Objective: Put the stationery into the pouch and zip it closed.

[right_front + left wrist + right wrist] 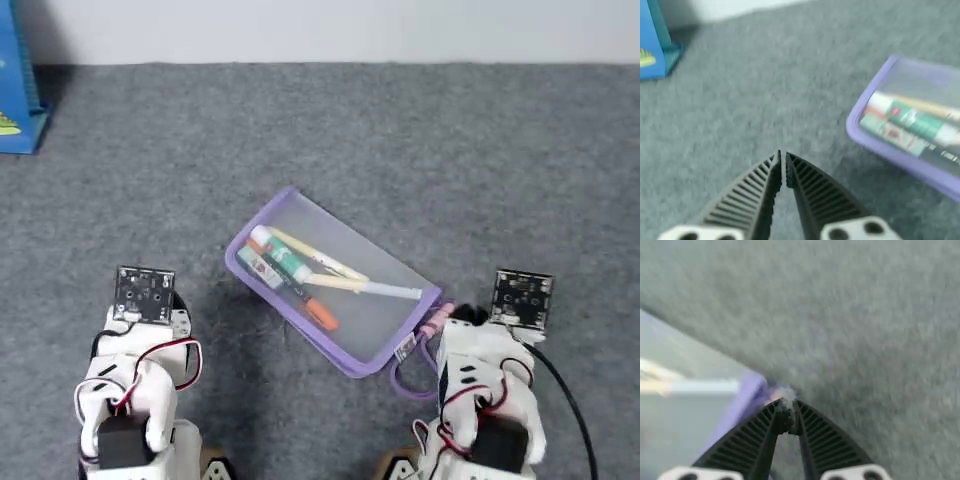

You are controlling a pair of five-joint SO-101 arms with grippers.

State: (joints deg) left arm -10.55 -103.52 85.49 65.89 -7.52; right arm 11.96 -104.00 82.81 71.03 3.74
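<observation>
My right pincer is closed and empty near the zip pull at the pouch corner. Pens are already inside. Left pincer is together, empty, parked clear of the pouch.

**Closed claw over grey carpet, pouch off to one side**

The left gripper hangs over the grey carpeted table. Its two ribbed black fingers are drawn together, with the tips almost touching. Ahead of the claw and off to one side lies the pouch, translucent with a purple rim, apart from the fingers. Markers lie side by side inside it. Far ahead on the opposite side stands a blue box.
</observation>
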